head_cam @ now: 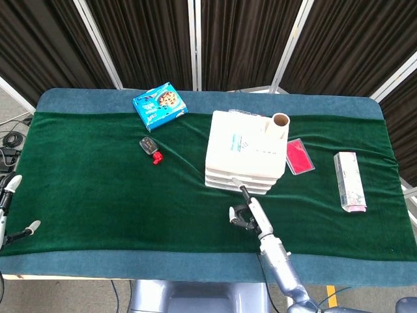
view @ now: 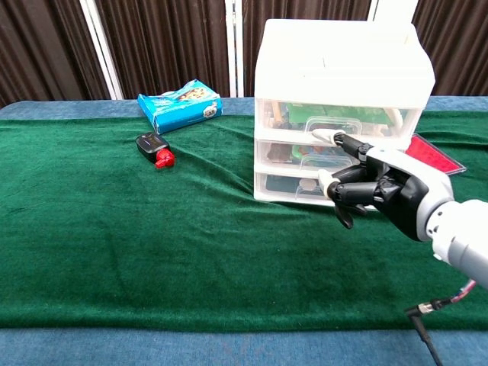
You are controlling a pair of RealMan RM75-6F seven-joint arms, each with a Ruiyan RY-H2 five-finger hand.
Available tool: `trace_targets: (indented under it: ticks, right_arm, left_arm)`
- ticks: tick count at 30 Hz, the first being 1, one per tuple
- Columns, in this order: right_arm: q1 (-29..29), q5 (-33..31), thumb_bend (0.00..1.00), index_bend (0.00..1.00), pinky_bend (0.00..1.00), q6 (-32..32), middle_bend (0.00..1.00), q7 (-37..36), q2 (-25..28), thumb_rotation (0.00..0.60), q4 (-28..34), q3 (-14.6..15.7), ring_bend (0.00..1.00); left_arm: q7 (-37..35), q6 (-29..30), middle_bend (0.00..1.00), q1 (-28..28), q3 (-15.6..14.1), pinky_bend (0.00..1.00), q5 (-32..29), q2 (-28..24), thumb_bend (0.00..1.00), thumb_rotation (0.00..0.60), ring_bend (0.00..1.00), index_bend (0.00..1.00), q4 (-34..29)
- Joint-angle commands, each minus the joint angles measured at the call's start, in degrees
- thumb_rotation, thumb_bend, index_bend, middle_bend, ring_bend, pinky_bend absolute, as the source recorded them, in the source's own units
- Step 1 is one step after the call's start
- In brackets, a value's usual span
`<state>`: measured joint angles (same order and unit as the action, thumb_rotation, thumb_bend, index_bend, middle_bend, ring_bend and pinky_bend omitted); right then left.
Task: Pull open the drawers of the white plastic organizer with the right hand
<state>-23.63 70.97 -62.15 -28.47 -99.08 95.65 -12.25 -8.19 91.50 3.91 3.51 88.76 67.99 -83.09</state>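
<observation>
Centrally on the green cloth [head_cam: 98,189], slightly right of middle: white plastic organizer [head_cam: 244,155], three drawers stacked, all pushed in as seen from the chest view [view: 335,122]. Right hand [view: 377,187] directly in front of the drawers, one finger stretched out with its tip at the handle of the top drawer [view: 335,122], the other fingers curled in toward the palm, holding nothing; whether the fingertip touches the handle, cannot tell. Same hand in the head view [head_cam: 246,212] just before the organizer's front edge, forearm running down toward the near edge of the table. Left hand [head_cam: 8,208] at the far left edge of the table, only partly in frame, two pale fingertips apart over the cloth, nothing between them. On top of the organizer, toward its right rear corner, a cardboard tube [head_cam: 280,124] standing upright. Just right of the organizer, a flat red packet [head_cam: 299,156] lying on the cloth; farther right and well apart, a long pale box [head_cam: 349,180]. Left rear of the table: blue snack box [head_cam: 159,105] at the border of the green cloth, and nearer, in front of it, a small black and red object [head_cam: 150,148].
</observation>
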Motion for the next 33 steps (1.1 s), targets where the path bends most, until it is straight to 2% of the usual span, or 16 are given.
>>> trace_targets:
  ticks: [1,24,33]
  right_arm:
    - [-0.2,-0.2,0.56,0.00,0.77,0.0,0.90,0.3,-0.5,0.600,-0.4,-0.3,0.91]
    - [-1.3,-1.8,0.56,0.01,0.77,1.3,0.90,-0.3,-2.8,0.600,-2.1,-2.7,0.91]
    - [-1.6,-2.8,0.57,0.13,0.77,3.1,0.90,-2.1,-1.8,0.600,-0.7,-3.4,0.91]
  left_arm:
    - [-0.1,0.0,0.00,0.0,0.0,0.00,0.0,0.0,0.08,0.600,0.00,0.00,0.0]
    - [-0.6,-0.7,0.00,0.2,-0.2,0.00,0.0,-0.2,0.08,0.600,0.00,0.00,0.2]
    - [-0.5,-1.0,0.00,0.2,-0.2,0.00,-0.2,-0.2,0.08,0.600,0.00,0.00,0.1]
